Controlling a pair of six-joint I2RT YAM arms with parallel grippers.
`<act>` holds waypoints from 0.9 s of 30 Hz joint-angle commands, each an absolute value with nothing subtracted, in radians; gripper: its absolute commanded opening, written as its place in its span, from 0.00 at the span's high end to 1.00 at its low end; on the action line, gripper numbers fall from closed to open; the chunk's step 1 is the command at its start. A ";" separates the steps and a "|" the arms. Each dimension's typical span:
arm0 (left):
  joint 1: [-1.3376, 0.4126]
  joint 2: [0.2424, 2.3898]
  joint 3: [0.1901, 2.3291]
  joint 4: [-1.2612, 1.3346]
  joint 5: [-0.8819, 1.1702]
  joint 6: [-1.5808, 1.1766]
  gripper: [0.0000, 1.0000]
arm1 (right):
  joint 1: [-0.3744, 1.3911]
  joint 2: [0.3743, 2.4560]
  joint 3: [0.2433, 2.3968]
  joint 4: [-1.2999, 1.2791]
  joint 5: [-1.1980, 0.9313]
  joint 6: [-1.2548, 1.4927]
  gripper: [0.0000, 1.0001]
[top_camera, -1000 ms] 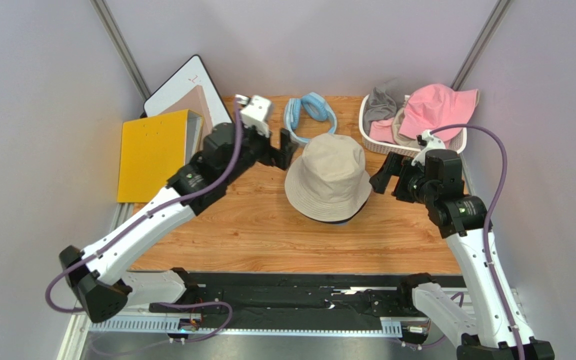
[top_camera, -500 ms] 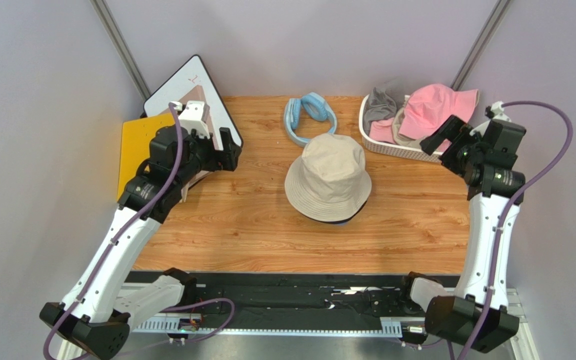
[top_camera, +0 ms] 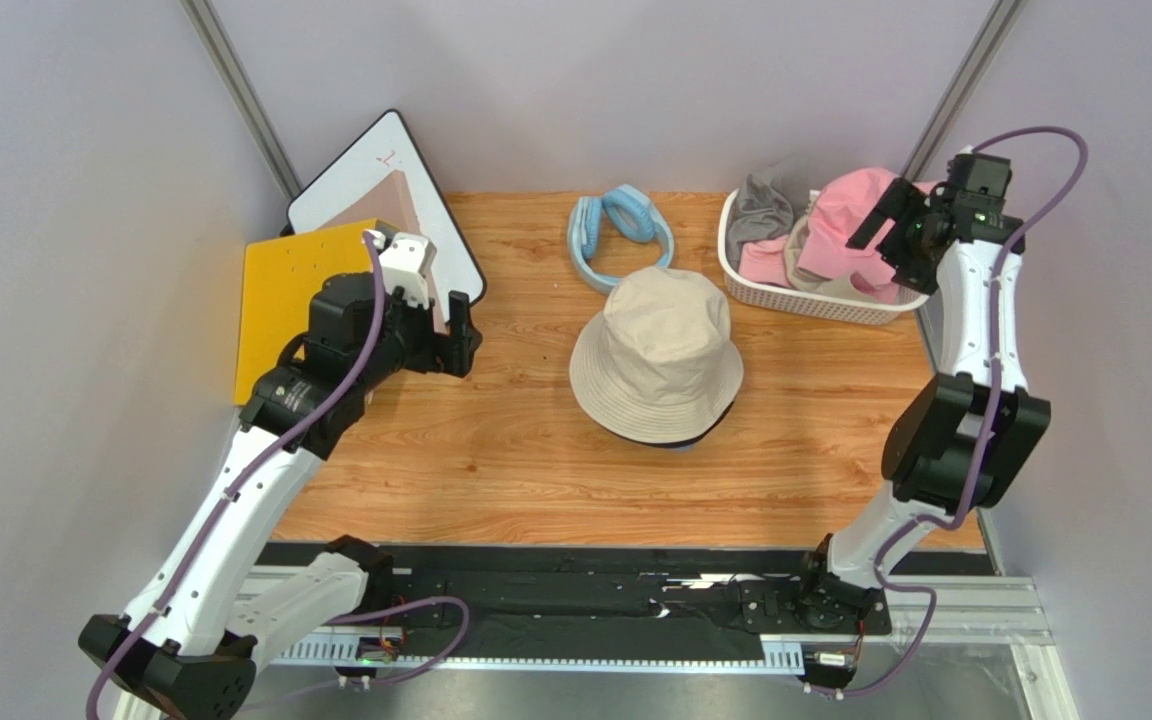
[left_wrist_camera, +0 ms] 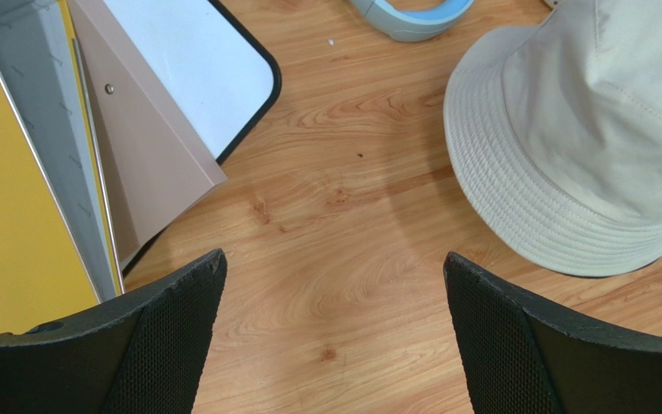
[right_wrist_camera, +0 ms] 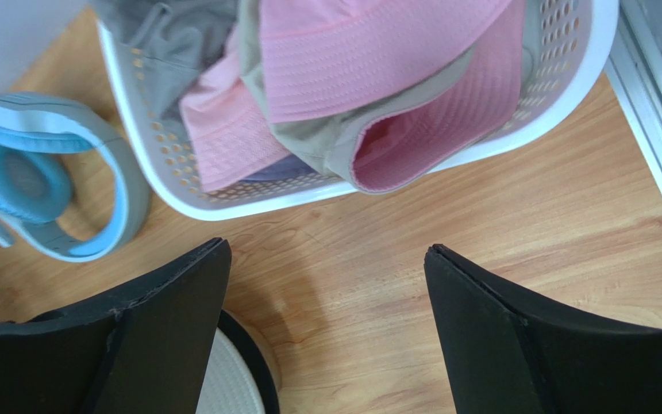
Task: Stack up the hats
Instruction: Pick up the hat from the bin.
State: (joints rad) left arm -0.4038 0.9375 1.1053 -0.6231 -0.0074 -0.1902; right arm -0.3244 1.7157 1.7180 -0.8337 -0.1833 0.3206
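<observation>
Hovering: left gripper gaping wide, gripping nothing, beside beige hat; right gripper gaping, gripping nothing, over pink hat in basket.

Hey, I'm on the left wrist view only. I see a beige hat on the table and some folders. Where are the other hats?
Observer: In a white basket at the far right, with a pink hat lying on top.
Operator: Anything else in there?
Observer: A grey hat sits at its left end.
Operator: And where's the right tool?
Observer: The right tool hovers near the basket, open and holding nothing.
</observation>
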 commanded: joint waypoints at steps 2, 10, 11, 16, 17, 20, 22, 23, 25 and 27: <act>-0.399 0.931 1.104 -0.627 0.003 -0.167 0.01 | -0.273 1.764 1.749 -0.819 -0.084 0.330 0.16; -0.399 0.933 1.101 -0.626 0.002 -0.173 0.01 | -0.229 1.825 1.747 -0.784 0.033 0.338 0.23; -0.399 0.936 1.101 -0.626 0.002 -0.172 0.01 | -0.224 1.828 1.750 -0.787 0.047 0.334 0.23; -0.399 0.934 1.100 -0.626 0.011 -0.178 0.00 | -0.184 1.825 1.743 -0.802 0.098 0.341 0.24; -0.399 0.931 1.098 -0.624 0.011 -0.178 0.01 | -0.175 1.812 1.727 -0.795 0.107 0.344 0.24; -0.399 0.931 1.098 -0.626 0.012 -0.181 0.01 | -0.146 1.796 1.674 -0.761 0.143 0.380 0.27; -0.399 0.933 1.097 -0.624 0.017 -0.181 0.01 | -0.133 1.781 1.631 -0.720 0.169 0.428 0.29; -0.399 0.931 1.097 -0.624 0.021 -0.183 0.01 | -0.129 1.775 1.617 -0.707 0.181 0.451 0.30; -0.399 0.933 1.097 -0.623 0.025 -0.183 0.01 | -0.111 1.750 1.564 -0.652 0.219 0.506 0.29; -0.399 0.930 1.098 -0.621 0.029 -0.183 0.01 | -0.091 1.729 1.533 -0.612 0.258 0.537 0.29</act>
State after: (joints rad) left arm -0.4038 0.9386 1.0996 -0.6277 0.0086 -0.1841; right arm -0.1162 1.8149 1.5848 -0.7357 0.1474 0.4297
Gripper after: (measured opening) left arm 0.993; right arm 0.708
